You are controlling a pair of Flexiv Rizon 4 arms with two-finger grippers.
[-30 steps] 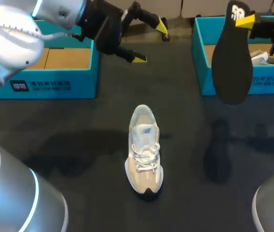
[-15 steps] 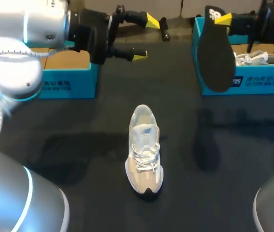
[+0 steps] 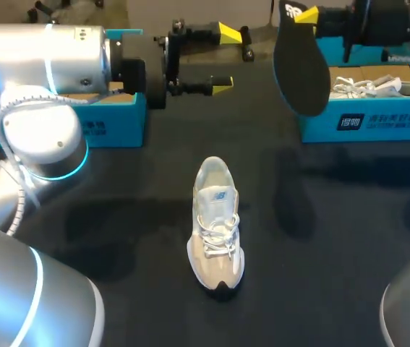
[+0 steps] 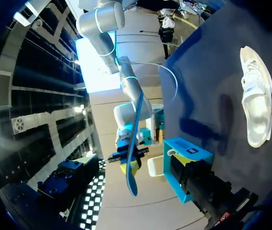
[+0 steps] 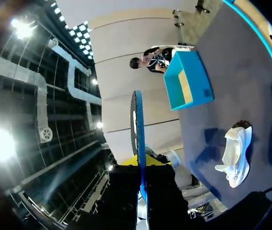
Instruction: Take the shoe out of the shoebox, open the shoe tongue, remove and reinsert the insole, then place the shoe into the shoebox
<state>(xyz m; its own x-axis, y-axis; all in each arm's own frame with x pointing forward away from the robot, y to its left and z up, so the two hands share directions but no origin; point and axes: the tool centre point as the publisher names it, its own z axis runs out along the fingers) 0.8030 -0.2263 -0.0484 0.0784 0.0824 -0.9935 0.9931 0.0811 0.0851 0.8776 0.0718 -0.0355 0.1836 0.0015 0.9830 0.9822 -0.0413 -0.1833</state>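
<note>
A beige and white shoe (image 3: 215, 224) lies alone on the dark table, toe toward the near edge, its opening empty; the left wrist view also catches the shoe (image 4: 256, 103). High over the table's far right, my right gripper (image 3: 307, 14) is shut on the top end of the black insole (image 3: 300, 65), which hangs down in the air. In the right wrist view the insole (image 5: 137, 129) stands edge-on between the fingers, with the shoe (image 5: 234, 155) far below. My left gripper (image 3: 226, 59) is open and empty at the far middle, its fingers pointing toward the insole.
A teal shoebox (image 3: 367, 123) at the far right holds a second pale shoe (image 3: 378, 85). Another teal shoebox (image 3: 82, 126) at the far left shows only its cardboard floor. My left arm's large joints fill the near left of the head view.
My right arm has carried the insole leftward and farther back. My left arm has swung round, so its open gripper now lies level, pointing right.
</note>
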